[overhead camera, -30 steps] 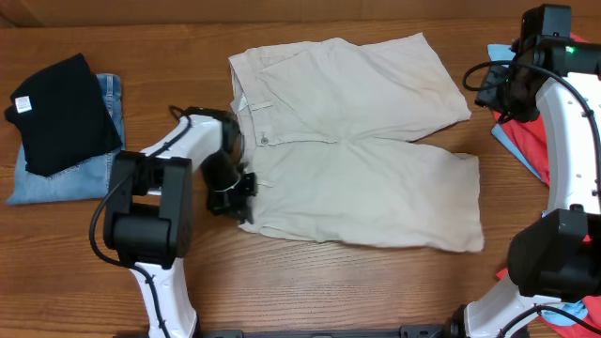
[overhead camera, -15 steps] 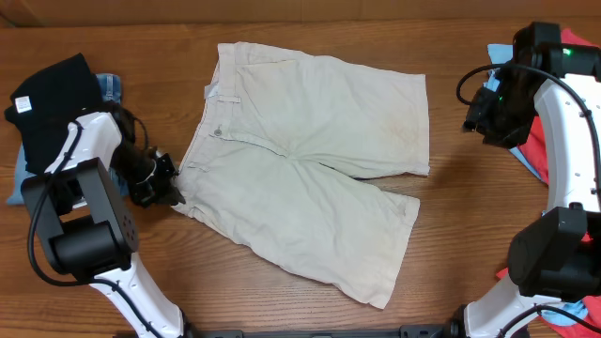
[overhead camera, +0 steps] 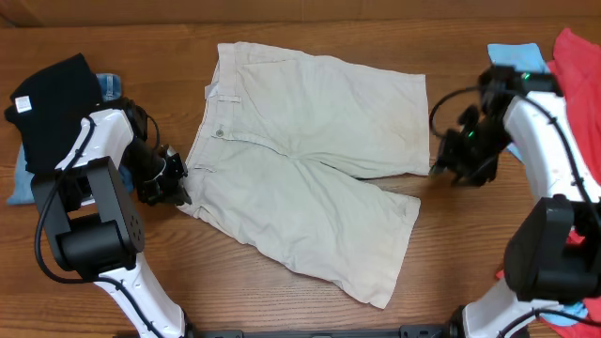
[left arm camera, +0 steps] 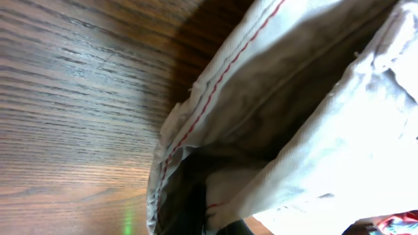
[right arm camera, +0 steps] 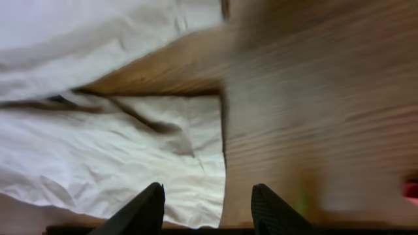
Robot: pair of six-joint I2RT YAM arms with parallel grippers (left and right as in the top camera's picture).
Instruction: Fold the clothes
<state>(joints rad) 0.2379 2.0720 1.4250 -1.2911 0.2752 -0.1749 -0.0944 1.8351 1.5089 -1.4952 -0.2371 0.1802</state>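
The pale beige trousers (overhead camera: pixel 300 150) lie spread on the wooden table, waistband to the left and both legs to the right. My left gripper (overhead camera: pixel 176 183) is shut on the near end of the waistband. In the left wrist view the waistband's red-stitched edge (left arm camera: pixel 215 85) runs up the middle of the frame and drapes over the jaws. My right gripper (overhead camera: pixel 443 171) is open and empty, above the hem corner of the far leg. In the right wrist view its fingers (right arm camera: pixel 147 209) straddle the edge of the leg hem (right arm camera: pixel 196 163).
A black garment with a white tag (overhead camera: pixel 52 113) lies on folded blue jeans (overhead camera: pixel 23 178) at the far left. Red cloth (overhead camera: pixel 577 66) and light blue cloth (overhead camera: pixel 512 52) lie at the right edge, behind my right arm.
My left gripper dragged the waistband to the left, turning the trousers, and now stays put. My right gripper has come down and left toward the far leg's hem.
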